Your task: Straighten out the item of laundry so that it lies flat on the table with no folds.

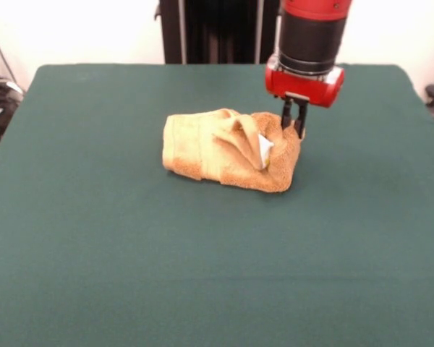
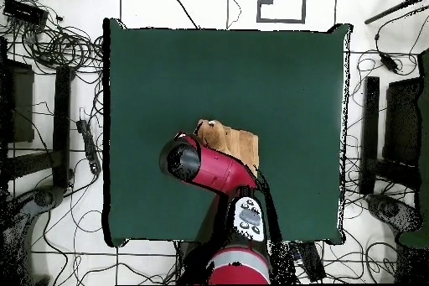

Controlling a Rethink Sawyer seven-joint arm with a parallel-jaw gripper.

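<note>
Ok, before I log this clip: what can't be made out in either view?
- Gripper hold, front view: the tips end at the towel, whose far edge hides whether cloth sits between them.
- Gripper, overhead view: the arm covers it completely.
- Towel, overhead view: the arm hides its lower left part; only a patch shows.
- Towel underside and inner folds: hidden by its own bunched layers in both views.

The towel (image 1: 228,150) under my gripper (image 1: 294,123) looks like soft terry cloth, rough and fluffy, with a smoother woven band and a small white tag (image 1: 265,150) (maybe thin fabric). The table (image 1: 130,253) has a matt, felt-like green cover. My wrist shell looks like glossy red plastic; my fingers (image 1: 301,119) are dull black.
</note>
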